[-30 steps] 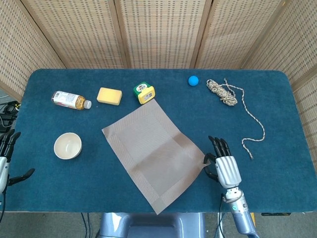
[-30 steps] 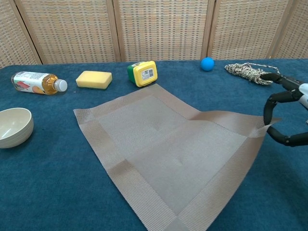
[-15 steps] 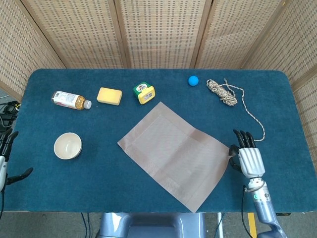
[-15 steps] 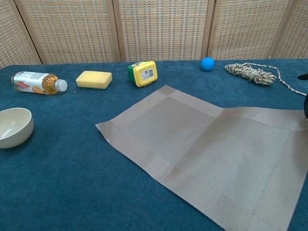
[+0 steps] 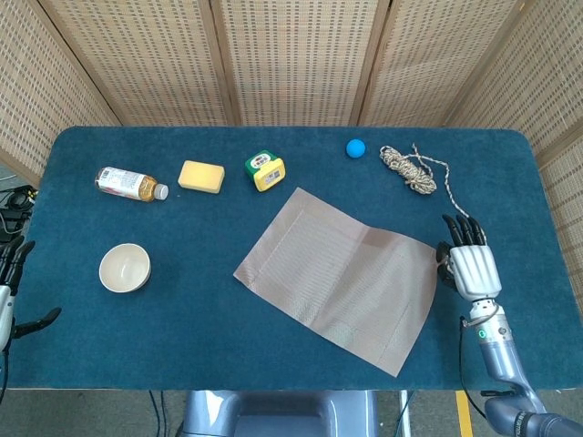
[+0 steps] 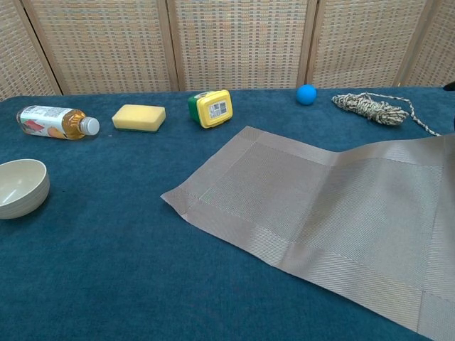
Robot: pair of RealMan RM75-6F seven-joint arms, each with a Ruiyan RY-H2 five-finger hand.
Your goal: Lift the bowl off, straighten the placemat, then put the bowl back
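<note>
Placemat [image 5: 342,278] lies skewed across the middle of the blue table [image 5: 182,319], one corner lifted toward the right edge where the right hand [image 5: 472,264] pinches it. Rope [image 5: 412,171] sits near the far right corner. Bowl [image 5: 124,268] stands off the mat near the left edge. Left hand [image 5: 7,300] hangs at the left edge with its fingers spread, holding nothing.

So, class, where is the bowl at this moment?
In the head view the bowl sits on the table's left side, off the placemat, below the lying bottle.
</note>
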